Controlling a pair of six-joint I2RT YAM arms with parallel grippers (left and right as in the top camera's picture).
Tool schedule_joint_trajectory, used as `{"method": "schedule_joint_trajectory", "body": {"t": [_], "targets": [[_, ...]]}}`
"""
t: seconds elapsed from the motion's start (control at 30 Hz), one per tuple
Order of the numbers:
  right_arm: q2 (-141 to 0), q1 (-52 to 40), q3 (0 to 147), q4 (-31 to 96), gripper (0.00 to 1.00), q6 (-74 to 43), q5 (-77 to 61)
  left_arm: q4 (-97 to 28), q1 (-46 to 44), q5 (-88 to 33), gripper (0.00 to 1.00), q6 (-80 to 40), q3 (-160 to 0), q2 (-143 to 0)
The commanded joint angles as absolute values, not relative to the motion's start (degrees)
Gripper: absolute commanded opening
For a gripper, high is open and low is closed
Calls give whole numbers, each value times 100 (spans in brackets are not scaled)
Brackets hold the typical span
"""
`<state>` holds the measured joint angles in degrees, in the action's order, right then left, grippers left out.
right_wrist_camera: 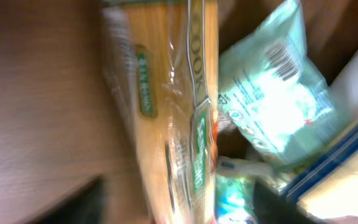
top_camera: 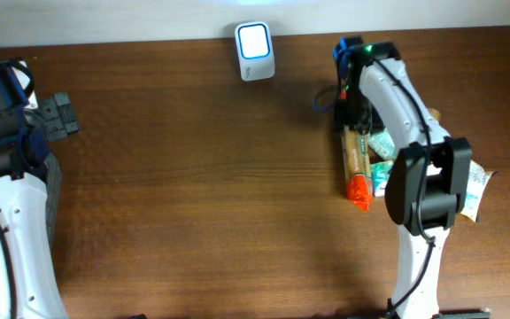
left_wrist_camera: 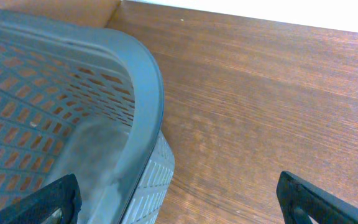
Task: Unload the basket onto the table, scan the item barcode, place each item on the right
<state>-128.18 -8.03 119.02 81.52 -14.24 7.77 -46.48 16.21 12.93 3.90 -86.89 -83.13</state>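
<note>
A long clear packet of spaghetti (top_camera: 356,164) with a green label and an orange end lies on the table at the right. In the right wrist view the spaghetti packet (right_wrist_camera: 173,112) runs between the fingers of my right gripper (right_wrist_camera: 173,202), which stands open with a gap on each side. From above, the right gripper (top_camera: 352,115) hangs over the packet's far end. The white scanner (top_camera: 254,40) with a lit blue face stands at the back centre. My left gripper (left_wrist_camera: 179,202) is open and holds nothing, held clear of a grey basket (left_wrist_camera: 143,93).
A pale green pouch (right_wrist_camera: 272,106) with a barcode lies right of the spaghetti, beside a blue and yellow box (right_wrist_camera: 347,162). More packets (top_camera: 472,190) are piled under the right arm. The left gripper (top_camera: 58,117) sits at the far left.
</note>
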Motion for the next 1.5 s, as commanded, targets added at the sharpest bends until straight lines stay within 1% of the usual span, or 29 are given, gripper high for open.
{"method": "schedule_joint_trajectory", "body": {"t": [0.0,0.1,0.13,0.2,0.27,0.3,0.33,0.43,0.53,0.67,0.73,0.8,0.87,0.9,0.97,1.0,1.07,1.1,1.17,1.2,1.27,1.33,1.47], "targets": [[-12009,-829,13017,8667,99,-1072,464,-4639,1647,1313,99,484,-8707,-8270],[-11448,-851,14033,9325,98,-878,80,-4639,1647,1313,99,484,-8707,-8270],[-11288,-875,14110,9380,94,-880,-16,-4639,1647,1313,99,484,-8707,-8270],[-10971,-972,14123,9461,91,-880,-228,-4639,1647,1313,99,484,-8707,-8270],[-10541,-1170,14123,9712,86,-880,-257,-4639,1647,1313,99,484,-8707,-8270],[-10363,-1247,14123,9734,94,-880,-259,-4639,1647,1313,99,484,-8707,-8270],[-10108,-1328,14123,9732,99,-880,-259,-4639,1647,1313,99,484,-8707,-8270],[-9631,-1350,14123,9732,99,-884,-283,-4639,1647,1313,99,484,-8707,-8270],[-9181,-1347,14123,9732,99,-880,-642,-4639,1647,1313,99,484,-8707,-8270],[-8757,-1343,14123,9732,99,-854,-21,-4639,1647,1313,99,484,-8707,-8270],[-8547,-1337,14121,9730,99,-412,36,-4639,1647,1313,99,484,-8707,-8270],[-8536,-1339,14064,9708,99,-338,454,-4639,1647,1313,99,484,-8707,-8270],[-8484,-1302,13944,9504,99,-336,731,-4639,1647,1313,99,484,-8707,-8270],[-8418,-1293,13736,9185,99,-327,884,-4639,1647,1313,99,484,-8707,-8270],[-8112,-1015,12886,8311,99,-320,873,-4639,1647,1313,99,484,-8707,-8270],[-7839,-816,12232,7734,99,-320,707,-4639,1647,1313,99,484,-8707,-8270],[-7122,-425,10615,6445,99,-318,333,-4639,1647,1313,99,484,-8707,-8270],[-6650,-255,9618,5682,99,-318,322,-4639,1647,1310,99,484,-8707,-8270],[-5911,-93,8147,4464,99,-318,322,-4639,1647,1313,99,484,-8707,-8270],[-5266,-56,6969,3476,99,-318,322,-4639,1647,1313,99,484,-8707,-8270],[-4613,-56,5894,2574,99,-316,325,-4639,1647,1313,99,484,-8707,-8270],[-3430,-56,4016,1057,99,-318,322,-4639,1647,1313,99,484,-8707,-8270],[-1594,-62,1468,-554,99,-320,322,-4639,1647,1313,99,484,-8707,-8270]]}}
